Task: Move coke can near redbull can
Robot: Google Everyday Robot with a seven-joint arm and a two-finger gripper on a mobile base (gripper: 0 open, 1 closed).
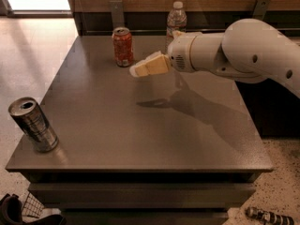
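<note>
The coke can (123,47), short and red with a silver top, stands upright at the back of the grey table (140,125). The redbull can (33,124), taller and silver-grey, stands at the table's front left corner. My gripper (137,71) hangs above the table just right of and slightly in front of the coke can, pointing left toward it, apart from it. Its cream fingers hold nothing that I can see.
A clear plastic bottle (176,19) stands at the table's back edge, behind my arm (234,50). A wood wall runs behind the table. Floor lies left of the table; a dark object (265,215) lies on the floor at bottom right.
</note>
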